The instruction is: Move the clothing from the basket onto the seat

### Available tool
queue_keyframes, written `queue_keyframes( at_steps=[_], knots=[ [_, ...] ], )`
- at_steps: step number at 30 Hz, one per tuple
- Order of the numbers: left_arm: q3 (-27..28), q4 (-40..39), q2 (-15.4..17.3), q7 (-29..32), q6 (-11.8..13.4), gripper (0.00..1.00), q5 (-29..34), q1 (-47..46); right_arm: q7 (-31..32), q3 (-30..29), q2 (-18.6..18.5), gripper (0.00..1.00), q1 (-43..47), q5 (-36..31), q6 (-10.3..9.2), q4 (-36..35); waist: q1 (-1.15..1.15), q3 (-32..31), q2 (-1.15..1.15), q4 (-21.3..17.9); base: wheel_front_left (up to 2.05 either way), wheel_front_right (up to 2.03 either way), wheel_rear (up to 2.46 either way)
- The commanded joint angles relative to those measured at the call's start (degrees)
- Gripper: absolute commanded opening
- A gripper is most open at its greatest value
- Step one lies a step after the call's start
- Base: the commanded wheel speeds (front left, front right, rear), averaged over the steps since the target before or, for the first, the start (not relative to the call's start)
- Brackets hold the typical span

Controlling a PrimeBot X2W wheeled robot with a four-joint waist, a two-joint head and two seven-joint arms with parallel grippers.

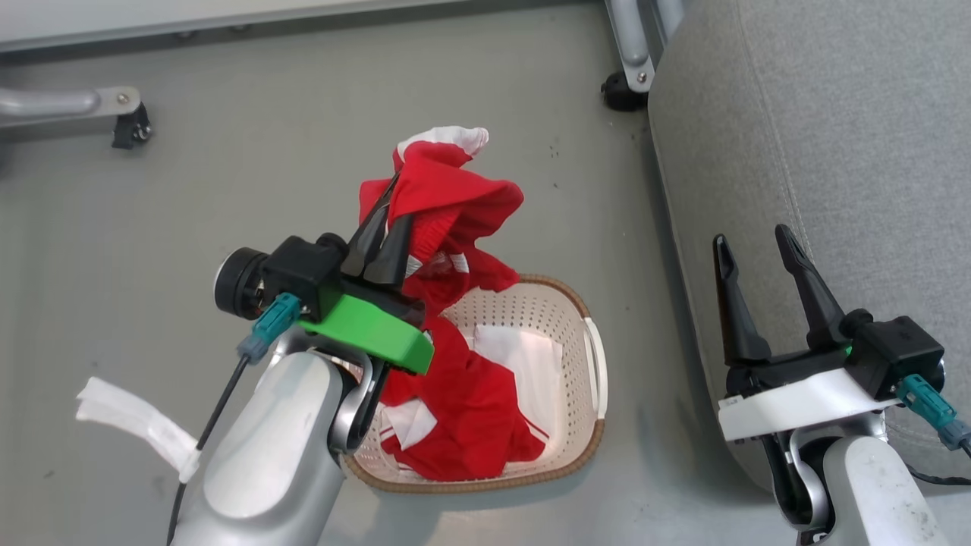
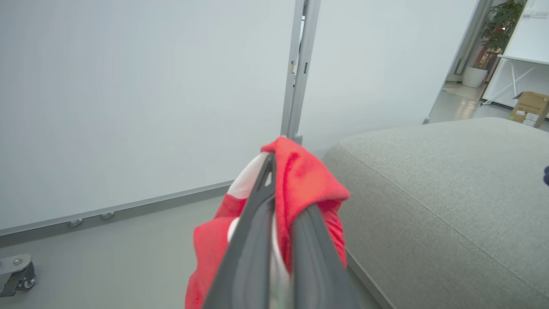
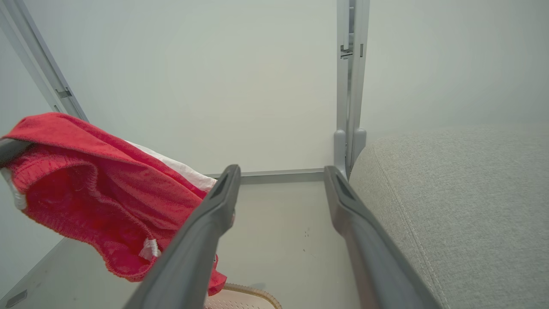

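My left gripper (image 1: pixel 394 201) is shut on a red garment with white trim (image 1: pixel 447 193), lifted above the basket (image 1: pixel 595 356) and hanging down into it. In the left wrist view the red garment (image 2: pixel 306 184) drapes over my fingertips (image 2: pixel 263 189). More red and white clothing (image 1: pixel 470 409) lies inside the cream basket. The grey seat (image 1: pixel 834 144) is to the right, also seen as the seat (image 2: pixel 450 201) in the left wrist view. My right gripper (image 1: pixel 755 246) stands open and empty beside the seat's edge; the right wrist view shows its fingers (image 3: pixel 214 214) apart, the lifted garment (image 3: pixel 98 193) to their left.
A castor and metal leg (image 1: pixel 626 83) stand at the seat's far corner, and another castor (image 1: pixel 133 125) at far left. A white partition wall (image 2: pixel 150 98) runs behind. A white strip (image 1: pixel 129 421) hangs from my left arm's cable, above the grey floor at left.
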Motion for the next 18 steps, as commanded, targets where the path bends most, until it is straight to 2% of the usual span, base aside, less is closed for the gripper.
queue_keyframes(
  at_steps=[1, 9, 18],
  knots=[
    [0.71, -2.29, 0.46, -0.19, 0.48, 0.00, 0.14, 1.58, 0.38, 0.01, 0.14, 1.00, 0.91, -0.34, 0.00, -0.51, 0.00, -2.23, 0.00, 1.03, 0.00, 0.00, 0.00],
    [4.22, -16.49, 0.83, -0.12, 1.33, 0.00, 1.81, 7.27, 2.68, 0.21, 0.37, 1.00, 4.11, -0.11, 0.00, -2.53, 0.00, -6.54, 0.00, 2.08, 0.00, 0.00, 0.00],
    [4.87, -21.55, 1.29, -0.13, 1.20, 0.00, 2.59, 13.74, 4.71, 0.51, 0.52, 1.00, 7.79, 0.41, 0.00, -3.19, 0.00, -10.92, 0.00, 1.99, 0.00, 0.00, 0.00]
  ],
)
